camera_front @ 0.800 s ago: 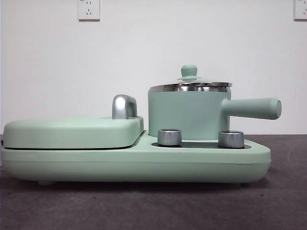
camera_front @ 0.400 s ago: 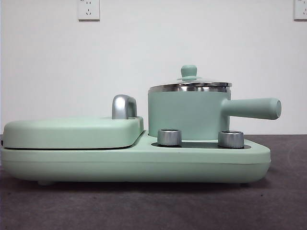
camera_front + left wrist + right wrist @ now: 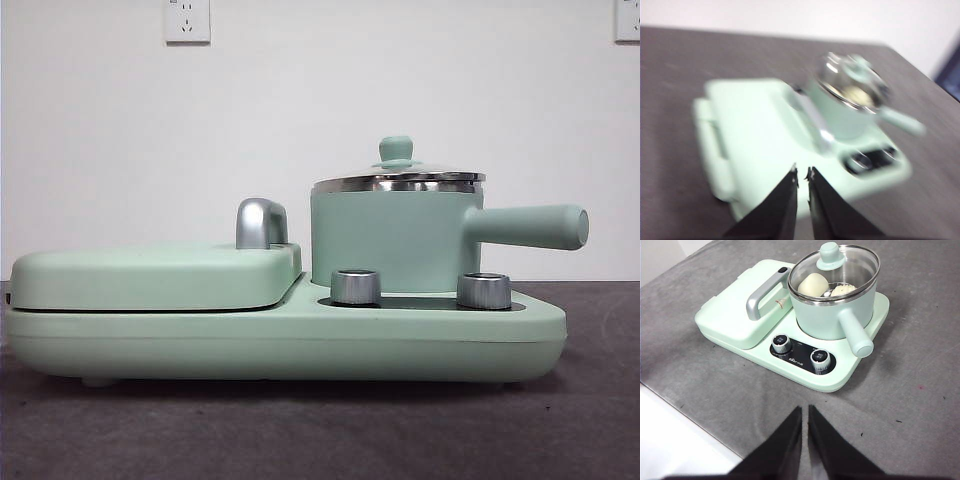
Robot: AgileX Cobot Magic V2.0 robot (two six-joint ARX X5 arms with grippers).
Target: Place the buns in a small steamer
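Both buns [image 3: 812, 284] sit inside the small steamer [image 3: 832, 315], its glass lid [image 3: 832, 267] on, beside the closed griddle [image 3: 737, 310]. In front of the steamer, the left pincer [image 3: 802, 176] and right pincer [image 3: 805, 411] hang nearly closed, holding and touching nothing.

White wall, dark grey table.

A plain white wall [image 3: 300, 120] filled the background of the front view, evenly lit and bare except for two white sockets: one [image 3: 187, 20] near the top left, another [image 3: 627, 20] cut by the top right corner. The table [image 3: 320, 430] was dark grey with a faint mottled texture, meeting the wall in a straight line. In the right wrist view the tabletop [image 3: 920, 390] carried a few small dark specks and ended at an edge, with a white floor [image 3: 675, 450] beyond it.
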